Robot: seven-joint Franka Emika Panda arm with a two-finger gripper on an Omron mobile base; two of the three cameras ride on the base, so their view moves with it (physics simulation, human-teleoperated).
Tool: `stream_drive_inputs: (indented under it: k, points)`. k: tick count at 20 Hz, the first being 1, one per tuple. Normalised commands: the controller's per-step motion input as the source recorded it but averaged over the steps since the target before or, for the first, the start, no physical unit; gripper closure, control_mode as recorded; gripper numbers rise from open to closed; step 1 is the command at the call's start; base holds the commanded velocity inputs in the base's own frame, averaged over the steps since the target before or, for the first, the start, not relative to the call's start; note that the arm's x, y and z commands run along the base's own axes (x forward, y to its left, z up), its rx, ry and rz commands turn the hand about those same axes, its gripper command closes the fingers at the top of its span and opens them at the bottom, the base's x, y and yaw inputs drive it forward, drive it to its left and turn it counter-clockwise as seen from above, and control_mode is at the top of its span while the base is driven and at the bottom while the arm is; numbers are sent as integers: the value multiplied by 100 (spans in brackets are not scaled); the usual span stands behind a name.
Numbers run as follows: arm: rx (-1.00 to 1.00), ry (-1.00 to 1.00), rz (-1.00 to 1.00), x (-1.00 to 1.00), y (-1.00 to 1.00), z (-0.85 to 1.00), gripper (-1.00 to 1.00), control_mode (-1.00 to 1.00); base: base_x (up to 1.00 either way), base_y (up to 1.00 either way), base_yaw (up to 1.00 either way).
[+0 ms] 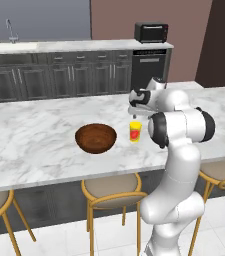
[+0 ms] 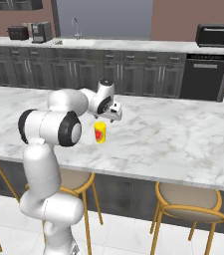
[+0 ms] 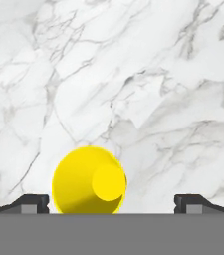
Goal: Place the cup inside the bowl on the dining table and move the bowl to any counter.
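Note:
The yellow cup [image 1: 135,132] with its red mark stands upright on the marble dining table [image 1: 34,135], a little to the right of the dark wooden bowl [image 1: 96,138]. My gripper [image 1: 134,116] hangs just above the cup, pointing down, open and holding nothing. In the right base view the cup [image 2: 100,132] sits on the table [image 2: 173,134] below the gripper [image 2: 109,118], and my arm hides the bowl. Looking down from the hand, the cup [image 3: 89,180] shows its open mouth between the spread fingertips [image 3: 31,203], left of the middle of the gripper [image 3: 112,204].
Gold-framed stools [image 1: 113,191] line the table's near edge. Behind the table runs the counter [image 1: 84,46] over dark cabinets, with a sink faucet [image 1: 10,30], a black toaster oven [image 1: 151,31] and a dishwasher [image 1: 149,67]. A coffee machine [image 2: 42,31] stands on the counter [image 2: 133,45].

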Motion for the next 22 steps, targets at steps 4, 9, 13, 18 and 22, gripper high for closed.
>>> stream_drive_inputs:
  k: [4, 9, 13, 18, 22]
  points:
    - [0, 0, 0, 9, 0, -19, -100, -100, 0, 0, 0]
    - [0, 0, 0, 9, 0, -13, -100, -100, 0, 0, 0]
    - [0, 0, 0, 13, 0, -14, -100, -100, 0, 0, 0]
    - [0, 0, 0, 11, 0, -16, -100, -100, 0, 0, 0]
    - [0, 0, 0, 11, 0, -23, -100, -100, 0, 0, 0]
